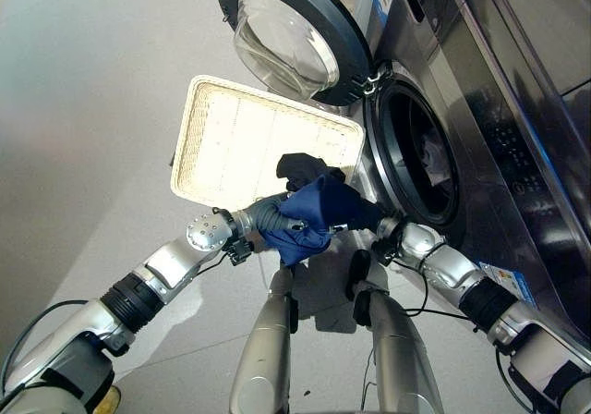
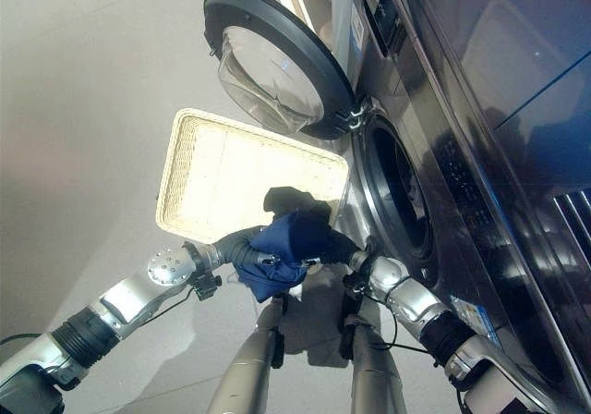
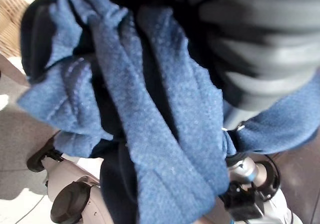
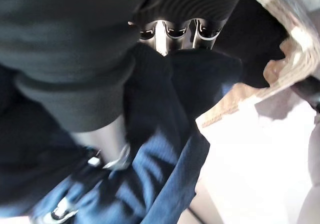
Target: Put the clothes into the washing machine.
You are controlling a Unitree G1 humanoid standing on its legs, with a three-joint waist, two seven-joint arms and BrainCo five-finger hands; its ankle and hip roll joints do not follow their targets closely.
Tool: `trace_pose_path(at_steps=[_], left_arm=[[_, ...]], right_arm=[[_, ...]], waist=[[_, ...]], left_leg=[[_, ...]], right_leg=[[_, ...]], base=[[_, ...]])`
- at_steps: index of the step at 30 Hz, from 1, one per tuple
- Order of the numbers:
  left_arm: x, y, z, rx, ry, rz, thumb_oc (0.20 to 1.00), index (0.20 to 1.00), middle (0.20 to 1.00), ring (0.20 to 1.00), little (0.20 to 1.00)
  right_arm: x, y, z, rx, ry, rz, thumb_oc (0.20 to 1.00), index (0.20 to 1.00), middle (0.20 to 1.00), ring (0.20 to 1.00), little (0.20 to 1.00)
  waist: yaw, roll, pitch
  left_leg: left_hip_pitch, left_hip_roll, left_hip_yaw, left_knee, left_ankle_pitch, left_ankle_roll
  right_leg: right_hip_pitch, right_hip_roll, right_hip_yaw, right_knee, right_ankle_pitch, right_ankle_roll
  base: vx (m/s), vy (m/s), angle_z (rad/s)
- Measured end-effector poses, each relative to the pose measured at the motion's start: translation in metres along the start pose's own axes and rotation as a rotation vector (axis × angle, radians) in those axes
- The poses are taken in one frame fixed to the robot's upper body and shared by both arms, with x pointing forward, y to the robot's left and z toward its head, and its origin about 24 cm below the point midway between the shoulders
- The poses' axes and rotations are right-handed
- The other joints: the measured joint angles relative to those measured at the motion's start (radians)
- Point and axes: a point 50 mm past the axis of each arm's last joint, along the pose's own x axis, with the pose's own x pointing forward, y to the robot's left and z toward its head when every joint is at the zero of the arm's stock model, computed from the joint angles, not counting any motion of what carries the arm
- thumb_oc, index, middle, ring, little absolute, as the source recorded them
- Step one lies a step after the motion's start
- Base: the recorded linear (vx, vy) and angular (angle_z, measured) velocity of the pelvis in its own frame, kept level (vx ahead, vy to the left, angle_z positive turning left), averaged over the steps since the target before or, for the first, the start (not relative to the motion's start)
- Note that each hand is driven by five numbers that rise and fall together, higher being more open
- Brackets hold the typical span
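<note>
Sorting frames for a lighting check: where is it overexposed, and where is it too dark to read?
Left eye view: the wicker basket is washed out by bright light. Right wrist view: the right hand and blue garment sit in deep shadow.

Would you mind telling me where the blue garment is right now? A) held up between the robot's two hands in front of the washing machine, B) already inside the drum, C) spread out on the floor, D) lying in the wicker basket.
A: the blue garment is bunched between the left hand and the right hand, above the floor, beside the wicker basket and short of the washing machine with its open door.
</note>
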Motion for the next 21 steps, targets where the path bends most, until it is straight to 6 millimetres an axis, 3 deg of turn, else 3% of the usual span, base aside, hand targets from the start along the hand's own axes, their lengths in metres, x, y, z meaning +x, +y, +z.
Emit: trace_pose_path(at_steps=[3, 4, 5, 15, 18, 21], left_arm=[[-0.001, 0.002, -0.004, -0.010, 0.015, 0.012, 0.200, 0.200, 0.200, 0.200, 0.200], [0.000, 0.001, -0.004, -0.009, 0.017, 0.018, 0.805, 0.805, 0.805, 0.805, 0.805], [0.001, 0.000, -0.005, -0.008, 0.020, 0.026, 1.000, 1.000, 1.000, 1.000, 1.000], [0.014, -0.016, -0.020, -0.111, 0.043, 0.240, 1.000, 1.000, 1.000, 1.000, 1.000], [0.013, -0.009, -0.029, -0.160, 0.070, 0.399, 1.000, 1.000, 1.000, 1.000, 1.000], [-0.001, 0.009, -0.052, -0.200, 0.180, 0.635, 1.000, 1.000, 1.000, 1.000, 1.000]], right_arm=[[0.002, 0.005, -0.004, 0.082, 0.014, 0.015, 0.200, 0.200, 0.200, 0.200, 0.200], [0.003, 0.006, -0.006, 0.113, 0.021, 0.012, 0.200, 0.200, 0.200, 0.200, 0.200], [0.003, 0.007, -0.009, 0.145, 0.033, 0.011, 0.200, 0.200, 0.200, 0.200, 0.200], [0.001, 0.014, -0.038, 0.432, 0.087, -0.048, 0.200, 0.200, 0.200, 0.200, 0.200], [0.003, 0.013, -0.044, 0.517, 0.088, -0.098, 0.200, 0.200, 0.200, 0.200, 0.200], [0.003, 0.010, -0.047, 0.642, 0.052, -0.158, 0.200, 0.200, 0.200, 0.200, 0.200]], waist=[[-0.009, 0.000, 0.000], [-0.010, 0.000, 0.000], [-0.011, 0.000, 0.000], [-0.016, -0.001, 0.000], [-0.012, -0.002, 0.000], [-0.013, -0.003, 0.000]], left_leg=[[-0.002, 0.000, 0.002, 0.000, -0.002, 0.001], [-0.003, 0.000, 0.005, 0.000, -0.004, 0.004], [-0.003, 0.000, 0.011, 0.000, -0.005, 0.006], [-0.007, -0.002, 0.043, -0.002, -0.022, 0.020], [-0.009, -0.003, 0.057, -0.002, -0.025, 0.020], [-0.019, -0.003, 0.075, -0.002, -0.028, 0.020]], right_leg=[[0.000, 0.001, 0.002, -0.007, 0.002, 0.001], [-0.001, 0.003, 0.006, -0.011, 0.005, 0.003], [-0.003, 0.003, 0.012, -0.014, 0.007, 0.005], [-0.006, 0.010, 0.044, -0.053, 0.031, 0.017], [-0.022, 0.009, 0.063, -0.054, 0.030, 0.018], [-0.042, 0.009, 0.074, -0.051, 0.033, 0.021]], base=[[0.00, -0.003, -0.02], [0.01, -0.015, -0.09], [0.01, -0.015, -0.13], [0.03, -0.008, -0.11], [0.05, 0.018, -0.15], [0.05, 0.006, -0.17]])
